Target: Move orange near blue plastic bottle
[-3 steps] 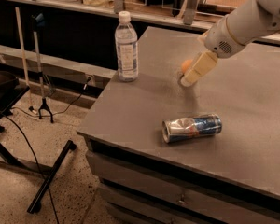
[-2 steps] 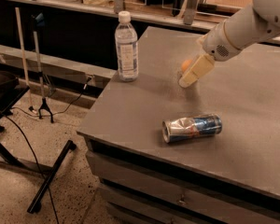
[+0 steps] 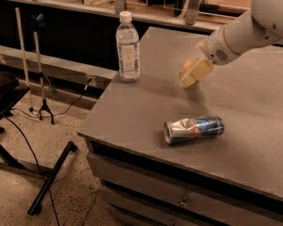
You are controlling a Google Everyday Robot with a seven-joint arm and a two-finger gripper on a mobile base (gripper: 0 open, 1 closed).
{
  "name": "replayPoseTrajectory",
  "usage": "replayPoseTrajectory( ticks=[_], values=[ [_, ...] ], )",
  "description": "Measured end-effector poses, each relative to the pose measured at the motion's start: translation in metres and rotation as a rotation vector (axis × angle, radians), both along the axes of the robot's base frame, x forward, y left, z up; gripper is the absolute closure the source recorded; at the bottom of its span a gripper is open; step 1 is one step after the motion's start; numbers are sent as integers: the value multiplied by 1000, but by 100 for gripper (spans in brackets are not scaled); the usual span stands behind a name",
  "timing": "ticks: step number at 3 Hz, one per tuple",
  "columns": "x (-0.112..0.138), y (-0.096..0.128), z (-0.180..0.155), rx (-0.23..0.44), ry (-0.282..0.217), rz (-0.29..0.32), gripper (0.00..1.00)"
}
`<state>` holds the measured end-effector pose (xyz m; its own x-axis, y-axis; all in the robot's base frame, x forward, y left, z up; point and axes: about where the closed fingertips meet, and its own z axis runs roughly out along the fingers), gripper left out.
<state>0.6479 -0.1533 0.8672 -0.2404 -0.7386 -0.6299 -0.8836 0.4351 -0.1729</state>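
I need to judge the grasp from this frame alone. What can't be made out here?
Camera view:
orange: mostly hidden behind the end effector, low over the table, right of the blue plastic bottle; contact with the table unclear.
arm: cut off by the right edge.
bottle label text: too small to read.
crushed can: print unreadable, crumpled.

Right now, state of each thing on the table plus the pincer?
blue plastic bottle: upright, cap on, by the table edge.
orange: mostly hidden behind the pincer, apart from the bottle.
crushed can: lying on its side, dented.
pincer: low over the table, at the orange.
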Motion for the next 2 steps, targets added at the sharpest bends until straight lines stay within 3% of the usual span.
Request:
replayPoseTrajectory(
  ticks=[2],
  values=[
    [0, 4, -3, 0, 6, 7, 61]
  ],
)
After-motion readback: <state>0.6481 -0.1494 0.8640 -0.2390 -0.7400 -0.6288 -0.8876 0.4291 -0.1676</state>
